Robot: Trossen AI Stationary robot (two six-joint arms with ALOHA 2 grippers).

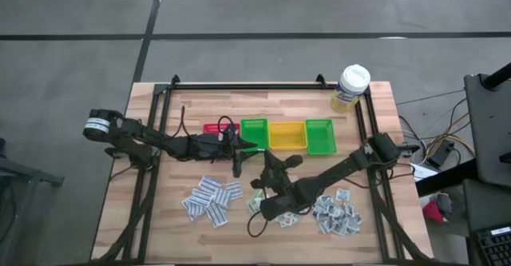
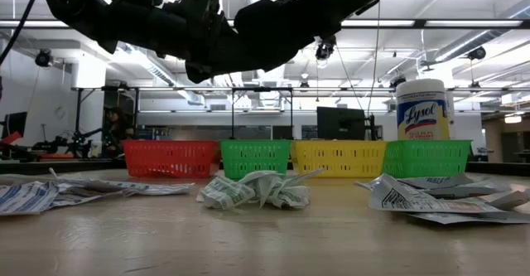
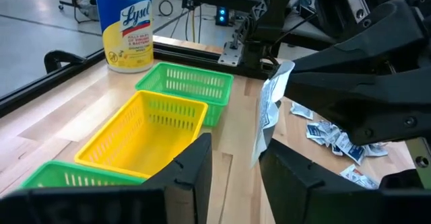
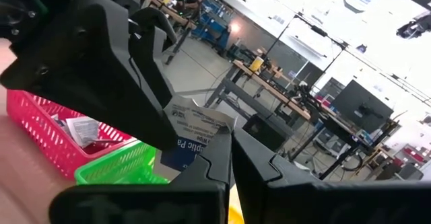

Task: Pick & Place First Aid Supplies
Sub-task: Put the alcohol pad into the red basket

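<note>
The right tool [image 4: 229,150] is pinching a white packet [image 4: 192,126] with blue print between fully closed fingers, holding it in the air above the middle of the worktop [image 1: 200,98], near the row of bins. In the left wrist view the packet [image 3: 269,109] is hanging with its long axis roughly upright, its lower end pointing down toward the wood. The left tool [image 3: 232,177] is sitting just beside that packet with its fingers partly apart; whether they are touching it I cannot tell.

The worktop is light wooden planking inside a black frame, standing on a grey floor. Beyond it a workshop with benches, monitors and ceiling lights is showing.

Four small bins are lining up in one row: one red bin [image 1: 214,129], a green bin [image 1: 254,134], a yellow bin [image 1: 287,135] and another green bin [image 1: 319,136]. One white-capped bottle [image 1: 350,88] is standing near the far right corner. Three loose piles of packets [image 1: 211,200] are lying on the near half, too crowded to count singly.
</note>
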